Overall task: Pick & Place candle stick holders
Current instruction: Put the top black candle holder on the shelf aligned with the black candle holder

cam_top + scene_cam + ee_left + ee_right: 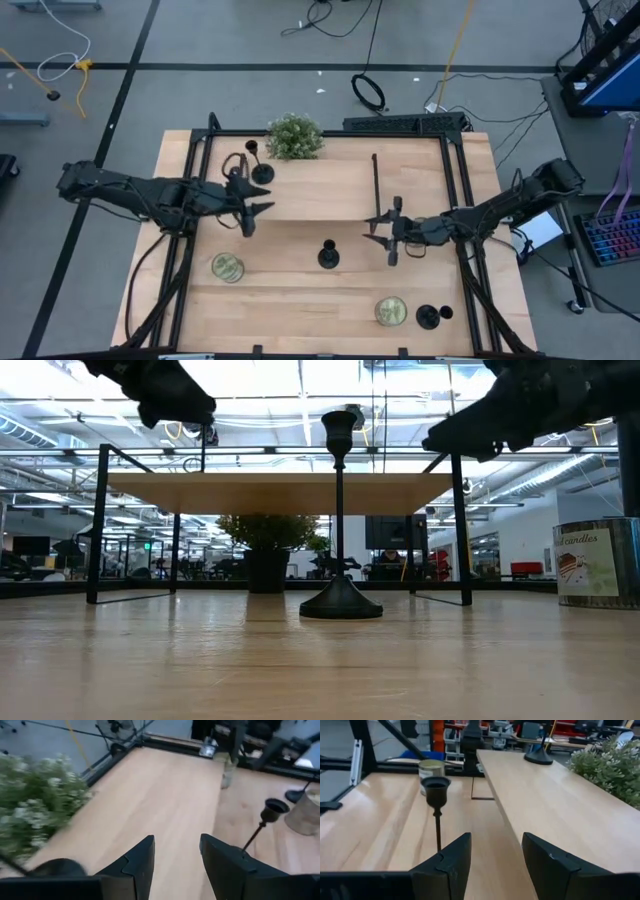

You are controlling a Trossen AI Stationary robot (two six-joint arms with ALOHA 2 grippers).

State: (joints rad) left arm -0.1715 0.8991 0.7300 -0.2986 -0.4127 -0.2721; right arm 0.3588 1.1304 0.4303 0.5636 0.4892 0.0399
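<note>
Three black candle stick holders stand upright on their round bases. One (258, 170) is on the raised wooden shelf beside the plant, one (328, 256) (340, 510) is mid-table, and one (432, 316) is at the near right. My left gripper (265, 200) (177, 855) hovers open over the shelf's left end, just short of the shelf holder's base (55, 867). My right gripper (371, 230) (495, 855) hangs open, right of the middle holder (436, 790), whose cup shows ahead of its fingers. Neither gripper has anything between its fingers.
A bushy green plant (294, 136) stands at the shelf's far edge. The shelf (320, 190) rests on a black frame above the tabletop. Two labelled tins stand on the table, one at the near left (227, 267) and one at the near right (390, 311).
</note>
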